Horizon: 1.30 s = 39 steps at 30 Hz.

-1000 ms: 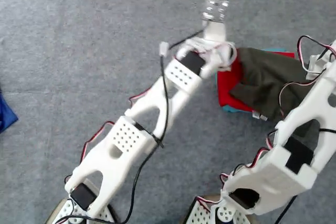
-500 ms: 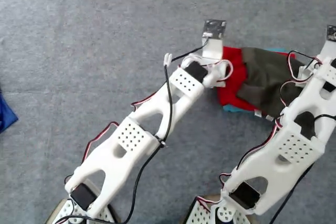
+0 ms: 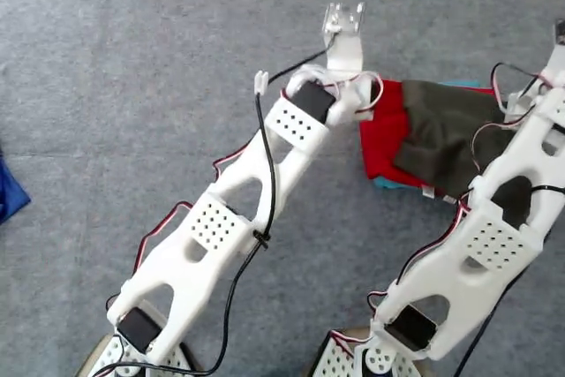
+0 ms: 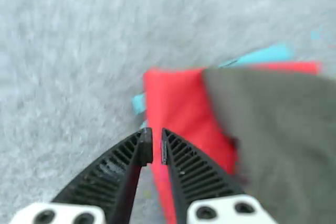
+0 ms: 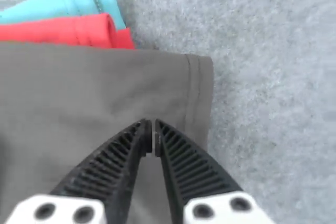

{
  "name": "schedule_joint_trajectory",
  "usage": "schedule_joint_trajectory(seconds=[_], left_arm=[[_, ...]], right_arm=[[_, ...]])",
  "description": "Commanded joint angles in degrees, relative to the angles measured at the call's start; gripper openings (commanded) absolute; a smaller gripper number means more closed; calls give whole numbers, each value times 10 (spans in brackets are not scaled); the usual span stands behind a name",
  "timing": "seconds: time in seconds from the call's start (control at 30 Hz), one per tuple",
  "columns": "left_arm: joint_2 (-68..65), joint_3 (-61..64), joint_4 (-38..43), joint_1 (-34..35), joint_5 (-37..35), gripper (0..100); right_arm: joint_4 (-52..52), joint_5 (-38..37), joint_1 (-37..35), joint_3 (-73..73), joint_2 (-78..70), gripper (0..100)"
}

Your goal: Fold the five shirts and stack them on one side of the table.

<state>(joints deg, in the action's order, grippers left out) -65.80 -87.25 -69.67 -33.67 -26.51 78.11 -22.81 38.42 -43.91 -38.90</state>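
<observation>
A stack of folded shirts lies at the table's right side. A dark grey shirt (image 3: pixel 446 134) is on top, rumpled, over a red shirt (image 3: pixel 381 143) and a teal shirt (image 3: pixel 393 184). My left gripper (image 3: pixel 342 17) is just beyond the stack's far left corner; in its wrist view it (image 4: pixel 152 144) is shut and holds nothing, above the edge of the red shirt (image 4: pixel 173 108). My right gripper (image 3: pixel 560 37) is at the right edge of the high view. In its own view it (image 5: pixel 151 132) is shut over the grey shirt (image 5: pixel 79 87), near its hem.
A blue shirt (image 3: pixel 7 193) pokes in at the table's left edge. Grey cloth (image 3: pixel 132 86) covers the whole table. Both arm bases stand at the near edge, the left arm stretching diagonally across the middle.
The left gripper dipped toward the stack's corner, then drew back away from it. The right arm lowered its gripper and shut it. The grey shirt shifted slightly.
</observation>
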Motion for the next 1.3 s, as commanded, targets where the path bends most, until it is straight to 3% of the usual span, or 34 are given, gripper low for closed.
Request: schedule_joint_trajectory(seconds=[0.0,0.2,0.3,0.43,0.8,1.27], left_arm=[[49,-67,-18,0,-4,63],[47,-50,-18,-29,-4,66],[46,-39,-17,-47,-37,98],[46,0,-17,-78,-95,198],[45,41,29,-91,-151,203],[47,102,92,-103,-179,203]], right_arm=[[64,7,-10,-137,7,18],[147,8,4,-276,5,18],[166,8,11,-286,5,18],[169,8,84,-286,3,18],[171,-54,253,-291,-88,18],[171,-57,271,-290,-129,17]])
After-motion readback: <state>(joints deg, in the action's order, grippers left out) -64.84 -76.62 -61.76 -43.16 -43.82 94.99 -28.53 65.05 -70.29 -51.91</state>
